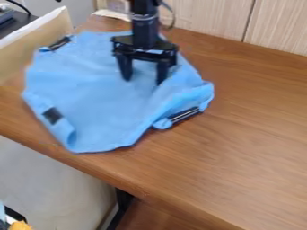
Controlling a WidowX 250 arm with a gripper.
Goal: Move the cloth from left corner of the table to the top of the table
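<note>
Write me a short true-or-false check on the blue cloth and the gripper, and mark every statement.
1. The blue cloth lies on the wooden table, towards the left of the view. True.
2. The gripper is off to the right, over bare wood. False: it is over the cloth.
3. The gripper's two fingers are pressed together. False: they stand apart.
4. A dark patch shows near the cloth's left edge. True.
5. The cloth is spread perfectly smooth, with no folds. False: it is bunched and folded along its right side.
</note>
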